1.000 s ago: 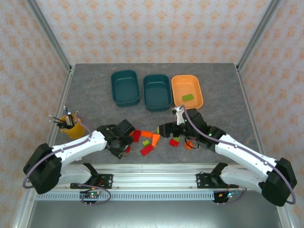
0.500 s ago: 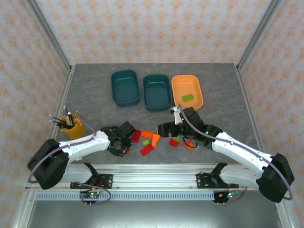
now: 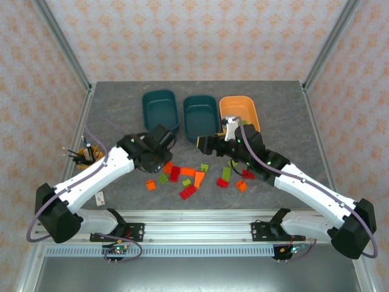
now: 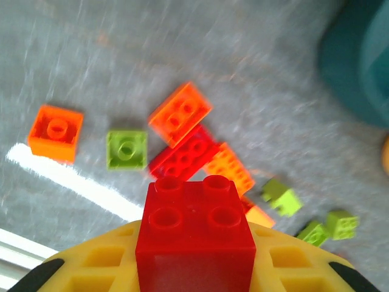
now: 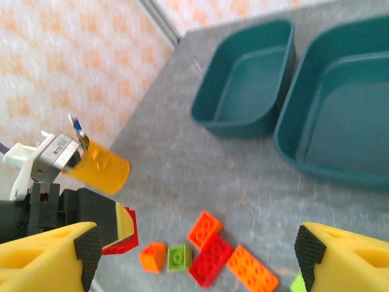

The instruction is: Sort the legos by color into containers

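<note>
Left wrist: left claw clamped on red lego by its flat sides, judged light, stiff, slick plastic; right claw apart, empty.

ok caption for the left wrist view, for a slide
Left hand gripping a red lego above loose legos in red, orange and green on the grey table.

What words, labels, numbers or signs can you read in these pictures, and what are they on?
None can be read.
Studs of the red lego: too blurred to show any mark.
The small white slip on the table: too small to read.
The yellow pen cup: plain.
</note>
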Robot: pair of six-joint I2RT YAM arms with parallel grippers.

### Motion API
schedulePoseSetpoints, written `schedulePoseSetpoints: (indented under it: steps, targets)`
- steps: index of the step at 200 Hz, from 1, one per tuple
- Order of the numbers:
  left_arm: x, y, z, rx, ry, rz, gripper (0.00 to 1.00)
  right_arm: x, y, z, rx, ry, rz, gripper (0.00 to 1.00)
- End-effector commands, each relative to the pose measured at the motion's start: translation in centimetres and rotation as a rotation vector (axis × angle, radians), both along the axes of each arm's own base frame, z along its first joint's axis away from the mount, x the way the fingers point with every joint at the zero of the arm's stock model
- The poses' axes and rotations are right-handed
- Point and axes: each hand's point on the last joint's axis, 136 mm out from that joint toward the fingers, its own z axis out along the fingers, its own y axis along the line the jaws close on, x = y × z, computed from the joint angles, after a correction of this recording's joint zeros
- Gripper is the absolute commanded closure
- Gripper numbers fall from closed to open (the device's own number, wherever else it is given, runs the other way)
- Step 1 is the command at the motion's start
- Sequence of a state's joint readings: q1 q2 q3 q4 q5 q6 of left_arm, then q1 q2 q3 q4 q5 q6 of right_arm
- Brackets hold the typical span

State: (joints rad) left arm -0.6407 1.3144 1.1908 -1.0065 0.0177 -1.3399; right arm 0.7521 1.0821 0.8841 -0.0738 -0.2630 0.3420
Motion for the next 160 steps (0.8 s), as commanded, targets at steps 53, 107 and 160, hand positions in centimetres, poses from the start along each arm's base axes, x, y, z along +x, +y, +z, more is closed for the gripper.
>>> schedulePoseSetpoints:
  steps: [53, 107, 160]
  targets:
    - [13.5, 5.8, 1.6, 0.231, 0.029, -0.155, 0.7, 5.5, -1.9, 3.2, 0.089, -0.039, -0.259, 0.14]
    - [23.5, 6.0, -4.1, 0.208, 0.075, -0.223, 0.64, 7.7, -2.5, 0.2, -0.007, 0.068, -0.314, 0.14]
    - [25.5, 5.9, -10.1, 0.244, 0.186, -0.255, 0.53, 8.2, -3.3, -1.8, -0.075, 0.121, -0.33, 0.14]
